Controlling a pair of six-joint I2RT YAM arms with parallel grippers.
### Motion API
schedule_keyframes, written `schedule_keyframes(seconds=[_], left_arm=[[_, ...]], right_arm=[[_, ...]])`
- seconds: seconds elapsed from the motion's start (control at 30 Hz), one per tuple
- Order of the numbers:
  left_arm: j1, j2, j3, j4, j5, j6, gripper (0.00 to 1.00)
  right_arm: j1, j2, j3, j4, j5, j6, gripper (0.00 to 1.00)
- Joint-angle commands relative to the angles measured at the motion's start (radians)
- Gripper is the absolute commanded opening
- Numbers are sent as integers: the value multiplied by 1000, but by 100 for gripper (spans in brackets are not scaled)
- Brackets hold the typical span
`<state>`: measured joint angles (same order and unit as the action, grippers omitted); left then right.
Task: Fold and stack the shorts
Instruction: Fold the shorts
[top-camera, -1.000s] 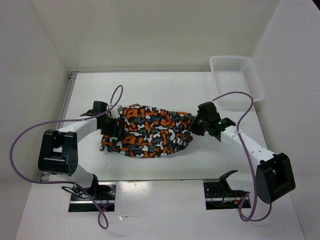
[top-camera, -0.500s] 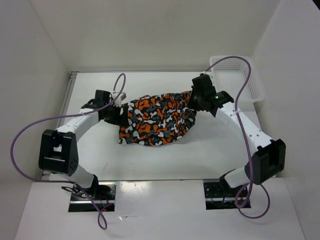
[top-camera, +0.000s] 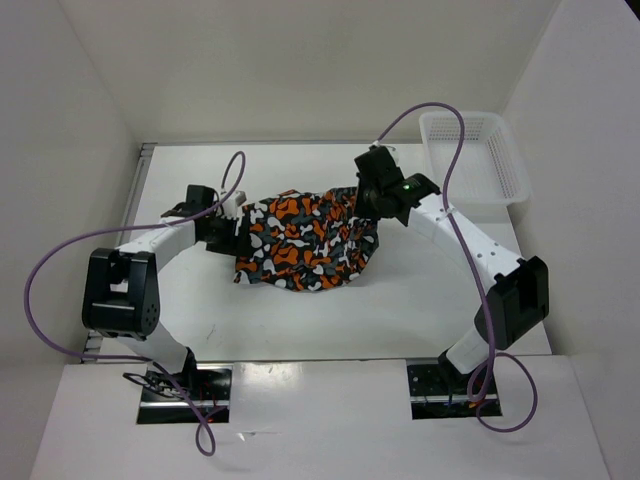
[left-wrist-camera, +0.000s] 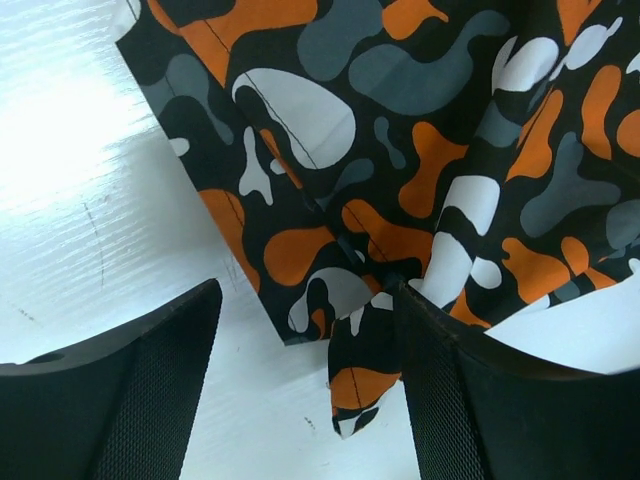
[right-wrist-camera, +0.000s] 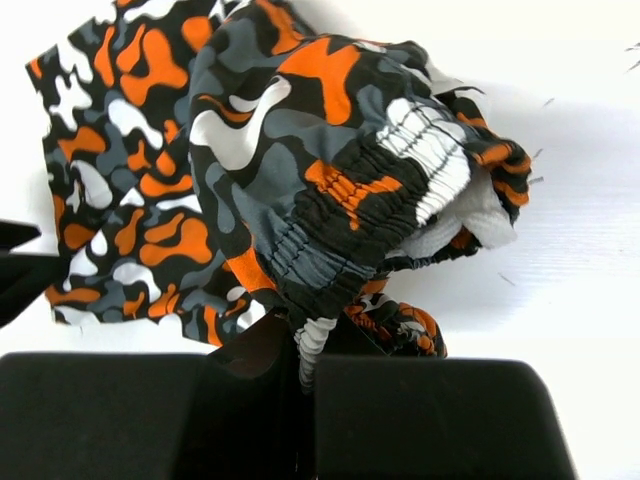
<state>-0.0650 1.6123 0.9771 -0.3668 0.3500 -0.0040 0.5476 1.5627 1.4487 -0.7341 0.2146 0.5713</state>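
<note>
- Table (top-camera: 420, 300): a white work surface enclosed by plain white walls, with both arm bases bolted at its near edge.
- The shorts (top-camera: 305, 240): one bunched heap of orange, white, grey and black camouflage fabric lying on the middle of the table between the two grippers. Its right end is raised off the surface and the rest sags down to the tabletop. In the right wrist view the gathered elastic waistband of the shorts (right-wrist-camera: 300, 180) is uppermost. In the left wrist view a stitched hem edge of the shorts (left-wrist-camera: 420, 150) lies flat on the table.
- Right arm (top-camera: 460, 240): reaches from its base toward the far centre of the table and ends at the right end of the heap.
- Left arm (top-camera: 160, 240): bends in from the left side and ends at the left edge of the heap.
- White plastic mesh basket (top-camera: 490, 165): sits at the far right corner of the table, apart from the fabric.
- Right gripper (top-camera: 368, 200): in its own wrist view the right gripper (right-wrist-camera: 305, 355) has its fingers pressed together, pinching the bunched waistband.
- Left gripper (top-camera: 232, 232): in its own wrist view the left gripper (left-wrist-camera: 305, 320) has its fingers spread wide. A small corner of fabric lies between them, against the inner face of one finger.
- Purple cables (top-camera: 40, 290): one loops out from each arm.
</note>
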Motion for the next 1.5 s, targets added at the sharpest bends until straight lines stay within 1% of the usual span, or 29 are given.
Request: schedule_keyframes(seconds=[0.0, 0.13, 0.23, 0.27, 0.37, 0.4, 0.53, 0.57, 0.6, 0.7, 0.73, 0.83, 0.9, 0.97, 1.03, 1.13, 1.17, 1.2, 1.23, 1.27, 1.3, 1.33, 1.43, 1.47], left_arm=[[-2, 24, -6, 40, 49, 4, 77], [-2, 24, -6, 60, 59, 4, 73], [-2, 34, -18, 83, 70, 4, 63], [-2, 44, -28, 83, 70, 4, 55], [-2, 67, -28, 83, 70, 4, 46], [-2, 77, -28, 83, 70, 4, 37], [-2, 77, -18, 83, 70, 4, 15], [-2, 77, -18, 83, 70, 4, 12], [-2, 77, -18, 83, 70, 4, 12], [-2, 98, -18, 92, 80, 4, 8], [-2, 107, -18, 92, 89, 4, 8], [-2, 116, -18, 101, 89, 4, 7], [-2, 116, -18, 101, 89, 4, 4], [-2, 116, -5, 72, 80, 4, 2], [11, 71, 14, 24, 60, 4, 2], [59, -27, 49, -23, 12, 4, 18], [76, -47, 58, -33, 3, 4, 33], [92, -70, 69, -44, -6, 4, 46], [117, -71, 69, -56, -26, 4, 67], [126, -71, 69, -57, -35, 4, 85], [126, -51, 60, -57, -36, 4, 97], [136, -34, 60, -57, -36, 4, 100], [136, 27, 28, -41, -36, 4, 100], [136, 37, 18, -5, -36, 4, 100]], right_arm=[[25, 17, 59, -7, 35, -7, 0], [45, 28, 59, -7, 35, -7, 0], [72, 48, 84, -7, 35, -7, 0], [83, 48, 94, 2, 26, -7, 0], [115, 74, 122, 13, 17, -7, 0], [115, 85, 131, 13, 6, -7, 0], [153, 138, 183, 22, -3, 2, 0], [170, 164, 197, 22, -3, 2, 0], [184, 180, 212, 22, -32, 12, 0], [212, 244, 280, 33, -69, 22, 0], [212, 263, 323, 33, -90, 22, 0], [248, 347, 407, 42, -110, 42, 0], [261, 404, 456, 54, -125, 42, 0], [270, 430, 472, 45, -126, 55, 0], [270, 430, 455, 55, -113, 55, 0], [227, 375, 366, 79, -104, 55, 0], [215, 355, 334, 88, -104, 55, 0], [192, 311, 265, 97, -104, 44, 0], [180, 288, 230, 111, -104, 44, 0], [169, 268, 170, 111, -95, 44, 0], [158, 234, 147, 120, -95, 35, 0], [144, 221, 127, 121, -86, 26, 0], [144, 200, 90, 111, -64, 13, 0], [144, 189, 76, 111, -55, 13, 0]])
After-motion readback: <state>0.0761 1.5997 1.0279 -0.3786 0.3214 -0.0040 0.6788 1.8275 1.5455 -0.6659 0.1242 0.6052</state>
